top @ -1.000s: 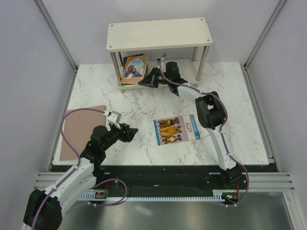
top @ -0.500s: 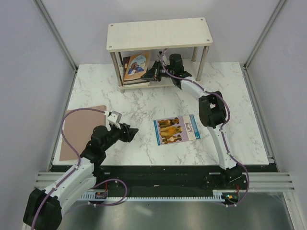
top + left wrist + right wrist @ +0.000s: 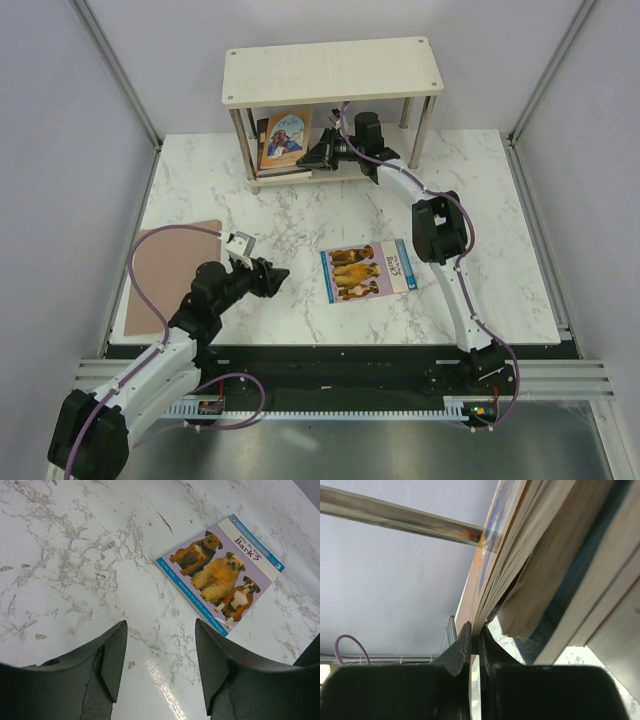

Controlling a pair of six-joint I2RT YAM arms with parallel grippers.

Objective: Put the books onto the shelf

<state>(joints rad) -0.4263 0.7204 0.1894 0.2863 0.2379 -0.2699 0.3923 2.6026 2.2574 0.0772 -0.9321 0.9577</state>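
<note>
**Tan paperback gripped at lower shelf tier; dog book lying on counter**

Shelf: the two-tier shelf of cream-white boards on silver metal posts (image 3: 332,70) stands at 12 o'clock on the white marble-patterned counter (image 3: 500,220). Its top board is bare.

Right arm: it reaches to 12 o'clock, into the lower tier. The right fingers (image 3: 308,163) are pinched narrow on the bottom edge of the tan paperback with a portrait on its cover (image 3: 283,138). That book stands at the 9 o'clock end of the lower tier, tilted, with its cover facing the camera. The cover lettering is too small to read. In the right wrist view, other paperbacks (image 3: 560,580) press against it on the 3 o'clock side. One shows a blue edge. No title can be read there.

Left arm: the left fingers (image 3: 278,273) hang over the counter at about 7 o'clock, spread moderately wide and holding nothing.

Counter: the pale blue paperback with three dogs on the cover (image 3: 220,575) lies flat and face up just toward 5 o'clock from the centre, near the left fingers but apart from them. The title reads "Why Do Dogs Bark?" and a corner badge reads "3". The line of print along the spine edge cannot be read. A flat pinkish-brown sheet (image 3: 165,275) lies at 9 o'clock, unmarked.
</note>
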